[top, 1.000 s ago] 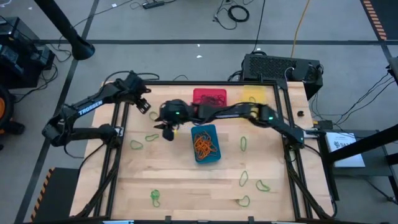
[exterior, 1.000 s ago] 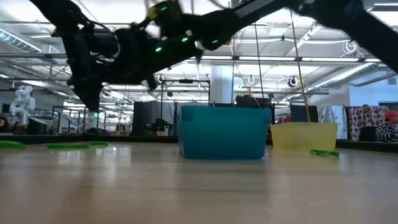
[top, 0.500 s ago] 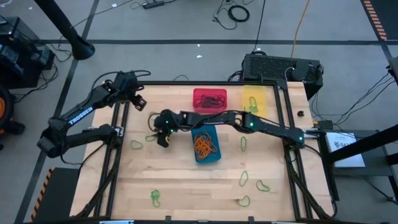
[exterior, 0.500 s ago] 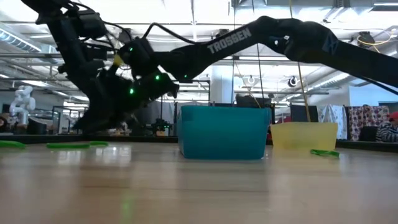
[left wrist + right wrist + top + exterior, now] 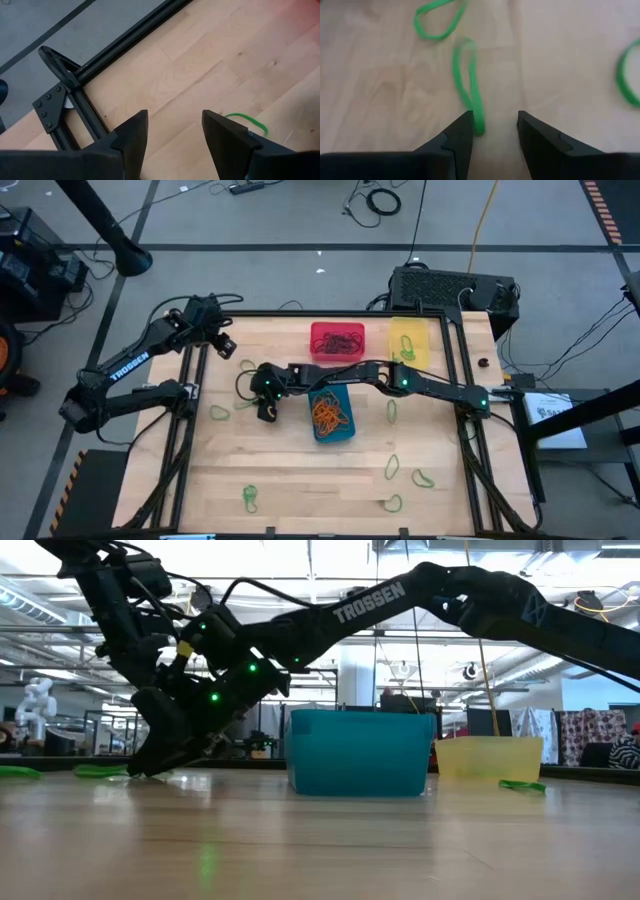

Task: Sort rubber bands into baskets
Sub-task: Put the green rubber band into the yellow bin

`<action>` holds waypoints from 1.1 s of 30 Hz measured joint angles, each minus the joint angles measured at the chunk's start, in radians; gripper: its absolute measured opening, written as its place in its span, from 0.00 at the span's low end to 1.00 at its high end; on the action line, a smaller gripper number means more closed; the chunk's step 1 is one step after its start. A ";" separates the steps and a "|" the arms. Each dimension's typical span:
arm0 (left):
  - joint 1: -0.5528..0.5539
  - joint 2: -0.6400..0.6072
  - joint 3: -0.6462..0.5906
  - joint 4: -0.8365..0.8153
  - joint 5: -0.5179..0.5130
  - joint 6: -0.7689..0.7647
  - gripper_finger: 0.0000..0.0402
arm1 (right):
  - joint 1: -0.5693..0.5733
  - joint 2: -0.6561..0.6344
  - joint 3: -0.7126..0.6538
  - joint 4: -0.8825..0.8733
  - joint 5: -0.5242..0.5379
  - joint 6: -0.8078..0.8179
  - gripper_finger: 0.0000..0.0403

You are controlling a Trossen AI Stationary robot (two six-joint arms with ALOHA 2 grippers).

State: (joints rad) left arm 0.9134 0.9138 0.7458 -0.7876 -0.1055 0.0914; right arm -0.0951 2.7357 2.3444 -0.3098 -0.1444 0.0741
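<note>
My right gripper (image 5: 265, 411) reaches across to the table's left half and is tipped down to the wood (image 5: 150, 768). It is open. Its fingers stand on either side of the near end of a long green rubber band (image 5: 470, 90) that lies flat on the table. One more green band lies just beyond it, and another off to one side. My left gripper (image 5: 224, 347) waits open and empty at the far left corner. The blue basket (image 5: 331, 411) holds orange bands, the red basket (image 5: 337, 340) holds dark bands, and the yellow basket (image 5: 408, 340) stands beside the red one.
Green bands lie scattered on the wood: left of my right gripper (image 5: 219, 413), right of the blue basket (image 5: 392, 411), and along the near side (image 5: 248, 498) (image 5: 392, 468) (image 5: 423, 478). A black frame rail (image 5: 125, 47) edges the table under my left gripper.
My right gripper has gone toward the table's near-left and down until its fingertips reach the wood by the green bands. My left gripper has drawn back a little toward the far left corner.
</note>
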 joint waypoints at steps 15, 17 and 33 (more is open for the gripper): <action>0.000 0.000 0.000 0.001 0.000 0.000 0.49 | 0.012 0.000 0.009 0.000 0.061 0.030 0.02; 0.000 0.000 0.000 0.001 0.000 0.000 0.49 | 0.012 -0.005 0.009 0.010 0.059 0.030 0.02; -0.004 0.000 0.000 0.005 0.050 0.000 0.49 | 0.011 -0.062 0.013 0.045 0.004 -0.026 0.21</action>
State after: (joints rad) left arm 0.9092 0.9138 0.7456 -0.7824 -0.0559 0.0914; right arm -0.0840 2.6739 2.3573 -0.2644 -0.1402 0.0478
